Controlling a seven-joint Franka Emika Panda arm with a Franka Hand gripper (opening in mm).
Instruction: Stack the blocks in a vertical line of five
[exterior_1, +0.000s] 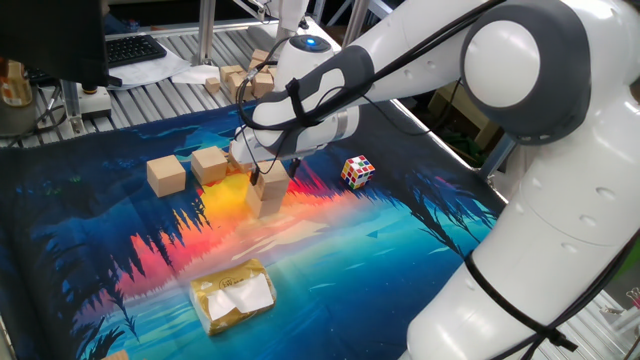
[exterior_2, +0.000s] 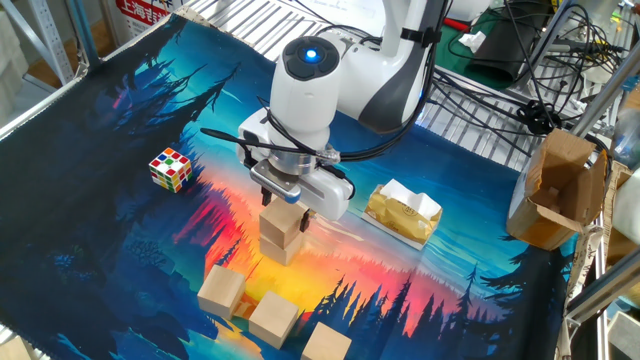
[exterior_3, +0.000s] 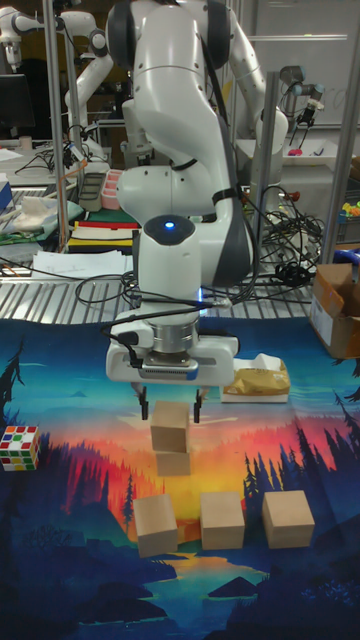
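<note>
Two tan blocks stand stacked mid-mat: the top block (exterior_3: 171, 425) (exterior_2: 284, 217) rests, slightly turned, on the lower block (exterior_3: 173, 462) (exterior_2: 281, 245). My gripper (exterior_3: 171, 412) (exterior_2: 284, 208) (exterior_1: 272, 172) hangs just above it, open, with a fingertip on each side of the top block's upper edge and a small gap on both sides. Three loose blocks lie in a row in front of the stack: one block (exterior_3: 155, 524) (exterior_2: 222, 291), a second block (exterior_3: 222, 519) (exterior_2: 274, 320) and a third block (exterior_3: 288, 518) (exterior_2: 328, 345).
A multicoloured puzzle cube (exterior_3: 20, 446) (exterior_2: 170, 168) sits to one side of the mat. A yellowish wrapped packet (exterior_3: 256, 380) (exterior_2: 402, 212) lies beside the arm. A cardboard box (exterior_2: 556, 190) stands on the mat's corner. More wooden pieces (exterior_1: 235, 80) lie beyond the mat.
</note>
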